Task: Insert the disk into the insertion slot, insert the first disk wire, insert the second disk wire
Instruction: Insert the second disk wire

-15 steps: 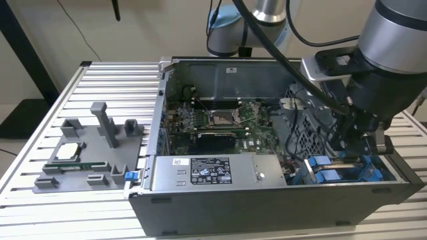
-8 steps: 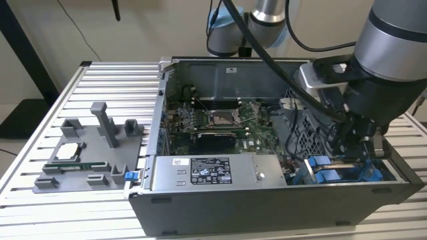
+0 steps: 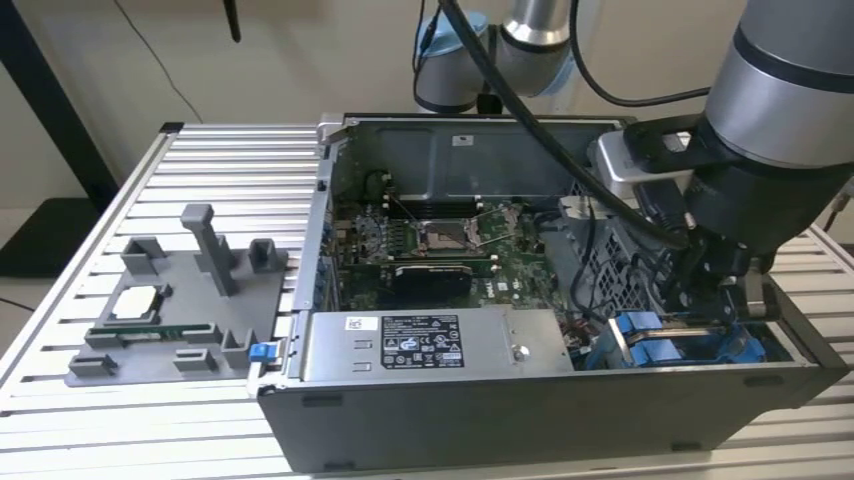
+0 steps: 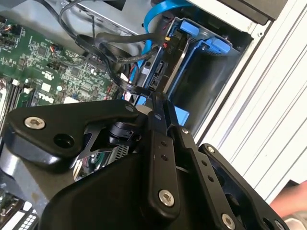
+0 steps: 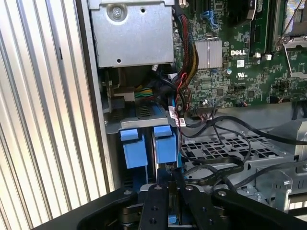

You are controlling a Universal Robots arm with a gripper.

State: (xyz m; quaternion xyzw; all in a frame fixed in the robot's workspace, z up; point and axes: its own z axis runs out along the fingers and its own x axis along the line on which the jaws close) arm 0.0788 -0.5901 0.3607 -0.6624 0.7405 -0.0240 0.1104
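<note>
My gripper (image 3: 731,300) hangs down inside the open grey computer case (image 3: 534,420), over the grey sheet-metal insertion slot (image 5: 144,120). The silver disk in its bright blue plastic carrier (image 5: 165,143) already sits in that slot. My jaws are clenched, seemingly pinching a thin black wire (image 4: 120,81), so I judge the wire-plugging step is in hand; seating it calls for lining up with the disk's connector.

The disk (image 5: 165,143) sits in a bright blue carrier. The motherboard (image 5: 240,72) is green; the gripper (image 4: 160,143) is black.
</note>
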